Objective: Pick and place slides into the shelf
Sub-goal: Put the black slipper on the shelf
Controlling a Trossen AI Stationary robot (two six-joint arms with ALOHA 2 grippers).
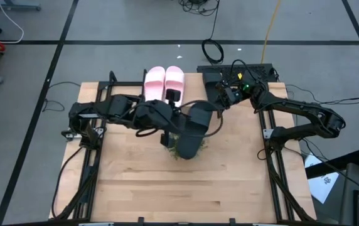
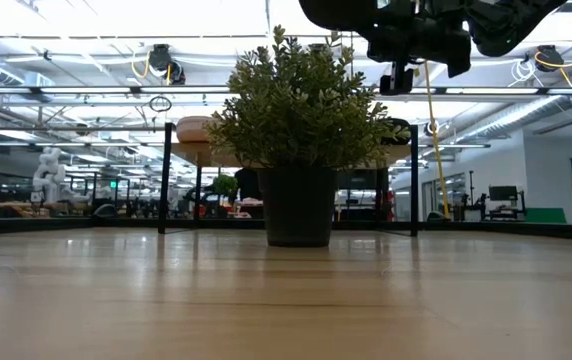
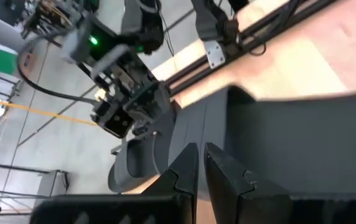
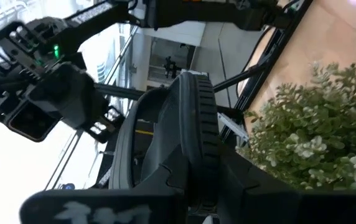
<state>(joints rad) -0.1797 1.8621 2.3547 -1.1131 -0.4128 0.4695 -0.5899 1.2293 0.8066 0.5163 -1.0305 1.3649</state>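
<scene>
Both arms are meeting above the plant [image 1: 184, 148] at mid-worktop, the right end effector [image 1: 220, 108] clamping a black slide [image 1: 195, 124] edge-on and the left end effector [image 1: 167, 135] shut and empty close to it, the slide apparently meant for the shelf [image 1: 199, 76], where the pink pair [image 1: 164, 82] is already sitting.

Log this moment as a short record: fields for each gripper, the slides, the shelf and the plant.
left gripper: mid-table, fingers shut on nothing, close to a black slide
right gripper: fingers clamped on the edge of that same black slide, held up beside the plant
black slides: one lifted above the plant in the high view, the other at the far edge of the table
pink pair: side by side on the shelf, at the far edge of the table
plant: upright in a dark pot, mid-table, in front of the shelf
</scene>
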